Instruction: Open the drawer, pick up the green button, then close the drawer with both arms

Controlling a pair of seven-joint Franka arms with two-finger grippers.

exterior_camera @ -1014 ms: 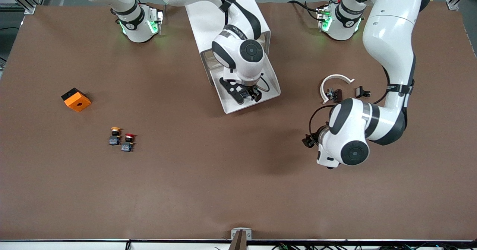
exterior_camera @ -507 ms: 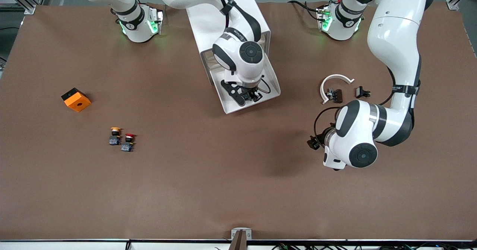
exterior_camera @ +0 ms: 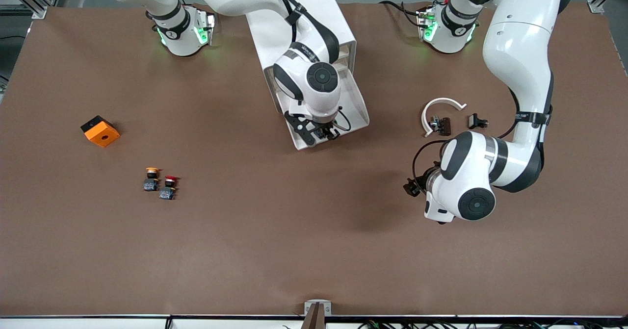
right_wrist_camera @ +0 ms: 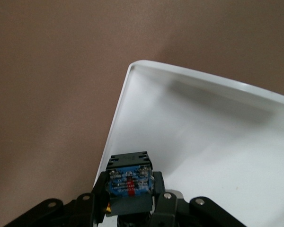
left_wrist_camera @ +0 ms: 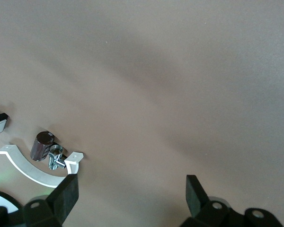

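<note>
The drawer (exterior_camera: 362, 114) stands pulled out of the white cabinet (exterior_camera: 338, 10); its white tray also shows in the right wrist view (right_wrist_camera: 132, 80). My right gripper (exterior_camera: 318, 131) hangs over the drawer's front corner, shut on a button (right_wrist_camera: 128, 178). The button's black-and-blue body shows between the fingers; its cap is hidden. My left gripper (exterior_camera: 416, 186) is open and empty, high over bare table toward the left arm's end; in the left wrist view (left_wrist_camera: 130, 194) nothing lies between its fingers.
An orange-capped button (exterior_camera: 152, 178) and a red-capped button (exterior_camera: 169, 187) stand toward the right arm's end, with an orange block (exterior_camera: 100, 131) beside them. A white curved piece (exterior_camera: 438, 106), a dark cylinder part (exterior_camera: 442, 124) and a small black part (exterior_camera: 477, 121) lie by the left arm.
My right gripper has closed on the button over the drawer. My left arm drifted slightly toward its own end of the table, then held still.
</note>
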